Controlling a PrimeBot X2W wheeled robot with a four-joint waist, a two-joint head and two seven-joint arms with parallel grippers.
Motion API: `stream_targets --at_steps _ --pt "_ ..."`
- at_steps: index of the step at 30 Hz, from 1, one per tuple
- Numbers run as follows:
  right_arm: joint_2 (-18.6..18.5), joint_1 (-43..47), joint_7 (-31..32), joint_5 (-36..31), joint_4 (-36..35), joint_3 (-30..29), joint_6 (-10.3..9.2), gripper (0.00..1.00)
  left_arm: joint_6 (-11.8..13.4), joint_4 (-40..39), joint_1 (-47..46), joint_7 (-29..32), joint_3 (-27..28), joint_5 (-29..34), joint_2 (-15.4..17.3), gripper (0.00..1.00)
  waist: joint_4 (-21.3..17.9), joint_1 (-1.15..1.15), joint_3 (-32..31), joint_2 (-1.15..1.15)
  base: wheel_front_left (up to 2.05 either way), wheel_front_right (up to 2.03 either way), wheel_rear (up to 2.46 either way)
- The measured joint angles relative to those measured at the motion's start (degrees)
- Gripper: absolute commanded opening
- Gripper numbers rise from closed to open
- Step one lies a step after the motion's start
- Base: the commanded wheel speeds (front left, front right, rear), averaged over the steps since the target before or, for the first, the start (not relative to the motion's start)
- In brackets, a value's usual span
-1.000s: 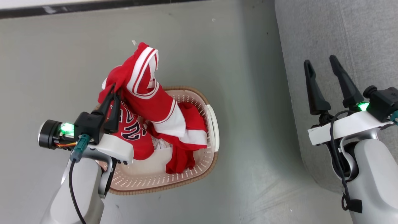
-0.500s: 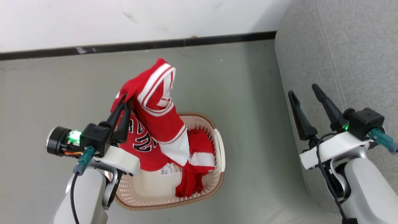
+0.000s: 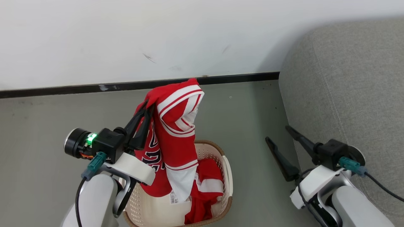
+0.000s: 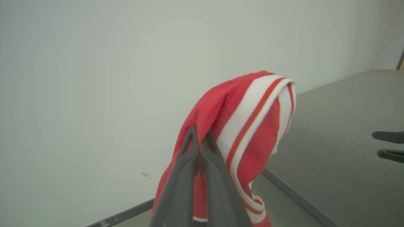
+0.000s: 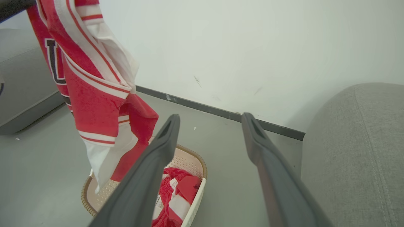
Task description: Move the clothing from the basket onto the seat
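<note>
My left gripper (image 3: pixel 148 105) (image 4: pixel 198 136) is shut on the red clothing (image 3: pixel 173 132) (image 4: pixel 249 119) (image 5: pixel 88 78), a jersey with white bands and dark lettering. It hangs from the fingers above the cream basket (image 3: pixel 226 171) (image 5: pixel 194 162), its lower end still trailing inside. More red and white clothing (image 3: pixel 208 183) (image 5: pixel 178 192) lies in the basket. My right gripper (image 3: pixel 277 134) (image 5: pixel 210 121) stands open with nothing between its fingers, between the basket and the grey seat (image 3: pixel 347 85) (image 5: pixel 356 151) on the right.
A white wall (image 3: pixel 157 37) with a black skirting strip (image 3: pixel 79 88) runs behind the basket. Grey floor (image 3: pixel 38 132) surrounds the basket. In the left wrist view the seat (image 4: pixel 341 126) stretches to the right, with my right gripper's fingertips (image 4: pixel 386 136) at its edge.
My left gripper has lifted the jersey higher out of the basket. The head camera has tilted up, bringing the wall into view. My right gripper has stayed open and sits lower in the picture.
</note>
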Motion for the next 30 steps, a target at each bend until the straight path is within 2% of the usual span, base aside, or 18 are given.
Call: stream_targets --at_steps 13,30 --pt "-1.4 0.1 0.0 4.4 2.3 11.8 0.00 1.00 -1.1 -1.9 0.0 4.3 -3.3 -0.1 -0.5 0.00 0.6 0.00 -6.2 0.00 0.00 0.00 0.00" --pt "-0.6 0.1 0.0 12.9 6.2 21.6 0.00 1.00 -2.0 -5.2 -1.6 10.6 -8.9 -1.1 -1.7 0.00 2.3 0.00 -10.9 0.00 0.00 0.00 0.00"
